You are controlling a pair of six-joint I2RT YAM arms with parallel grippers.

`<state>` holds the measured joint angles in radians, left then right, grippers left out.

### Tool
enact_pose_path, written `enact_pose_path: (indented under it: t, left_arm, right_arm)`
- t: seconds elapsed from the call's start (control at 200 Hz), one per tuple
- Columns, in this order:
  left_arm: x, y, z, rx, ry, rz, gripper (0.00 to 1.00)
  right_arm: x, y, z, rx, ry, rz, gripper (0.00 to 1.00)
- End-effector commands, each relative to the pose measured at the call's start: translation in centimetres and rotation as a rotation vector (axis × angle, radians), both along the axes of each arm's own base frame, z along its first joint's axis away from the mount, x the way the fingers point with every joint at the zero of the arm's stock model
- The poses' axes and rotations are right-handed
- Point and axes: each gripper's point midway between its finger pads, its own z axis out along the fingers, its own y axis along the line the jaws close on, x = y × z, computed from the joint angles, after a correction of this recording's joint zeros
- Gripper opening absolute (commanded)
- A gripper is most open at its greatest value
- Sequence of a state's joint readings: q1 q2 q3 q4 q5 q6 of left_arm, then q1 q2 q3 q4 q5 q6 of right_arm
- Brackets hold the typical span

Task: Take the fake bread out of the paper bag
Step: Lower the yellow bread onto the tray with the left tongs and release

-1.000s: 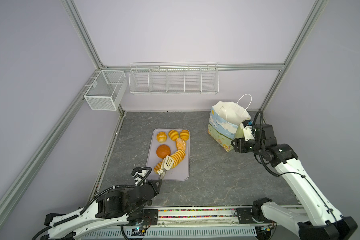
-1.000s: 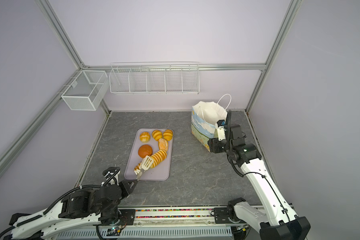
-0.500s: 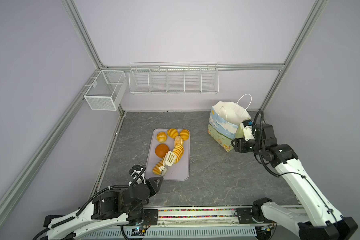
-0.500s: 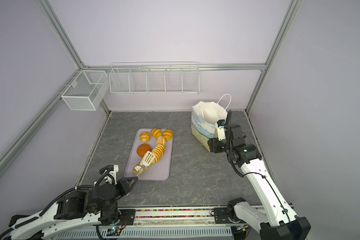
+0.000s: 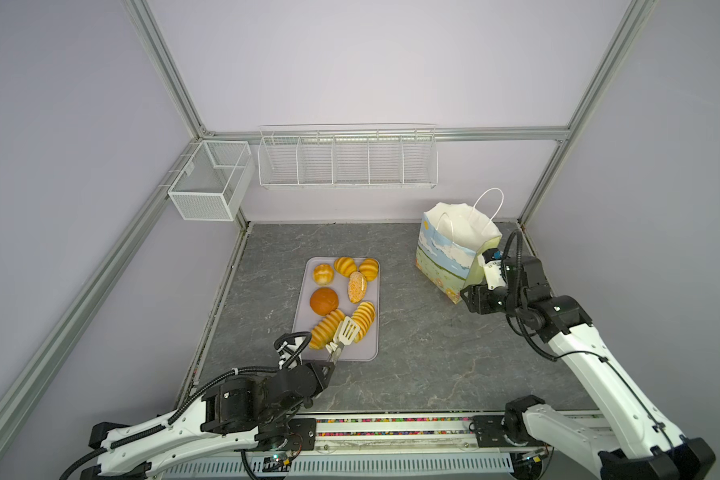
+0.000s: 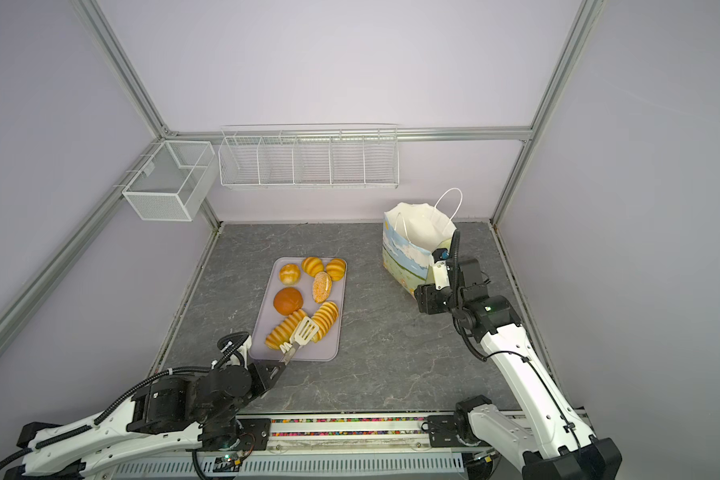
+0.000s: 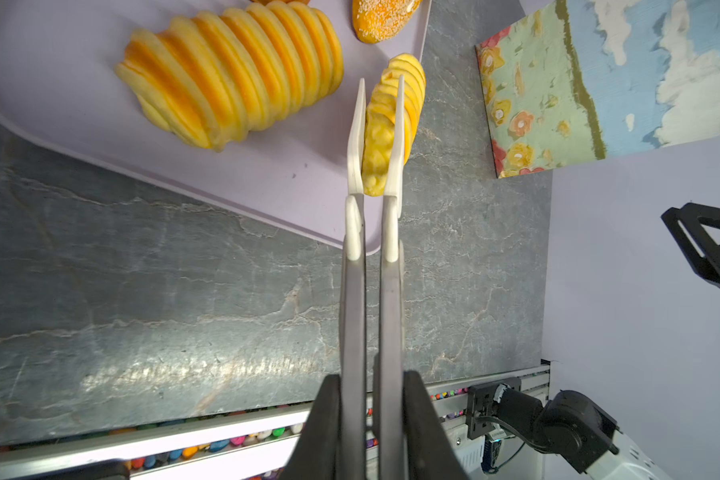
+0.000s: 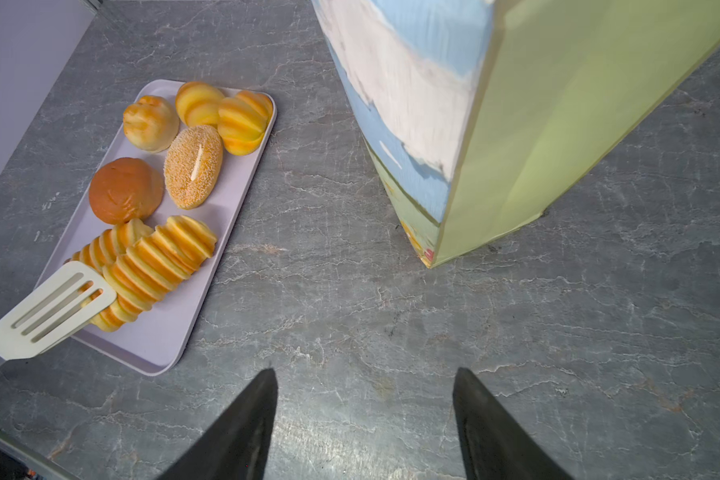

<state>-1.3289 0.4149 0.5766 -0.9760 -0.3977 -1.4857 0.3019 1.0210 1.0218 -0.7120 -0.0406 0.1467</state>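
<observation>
Opening the tongs (image 5: 346,331) slowly is my advice: in a top view the left gripper (image 5: 330,365), jaws pressed on their handles, holds a long loaf (image 5: 366,311) on or just over the tray (image 5: 362,353). Left wrist view — the loaf sits between the blades (image 7: 356,137), ahead of the jaws. Right wrist view: right gripper (image 8: 362,374) spread and empty, paper bag (image 8: 516,124) just ahead on the grey marbled table (image 8: 350,291), lilac walls (image 8: 17,62) around.
</observation>
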Motion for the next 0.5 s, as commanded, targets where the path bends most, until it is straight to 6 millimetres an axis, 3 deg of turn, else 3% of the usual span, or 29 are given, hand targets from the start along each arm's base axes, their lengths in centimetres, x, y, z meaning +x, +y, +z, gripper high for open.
enact_pose_path:
  t: [0.0, 0.195, 0.345, 0.495]
  left_arm:
    - [-0.4, 0.8, 0.3, 0.023, 0.034, 0.014, 0.00]
    - [-1.1, 0.8, -0.2, 0.059, 0.079, -0.015, 0.00]
    - [-1.4, 0.6, -0.3, 0.086, 0.097, -0.029, 0.10]
    - [-1.0, 1.3, 0.9, 0.136, 0.072, -0.023, 0.18]
  right_arm:
    - [-0.2, 0.3, 0.3, 0.022, -0.017, 0.008, 0.70]
    - [0.0, 0.6, 0.2, 0.030, -0.015, 0.015, 0.70]
    - [0.1, 0.8, 0.1, 0.034, -0.017, 0.020, 0.69]
    - [0.4, 1.0, 0.5, 0.038, -0.023, 0.028, 0.69]
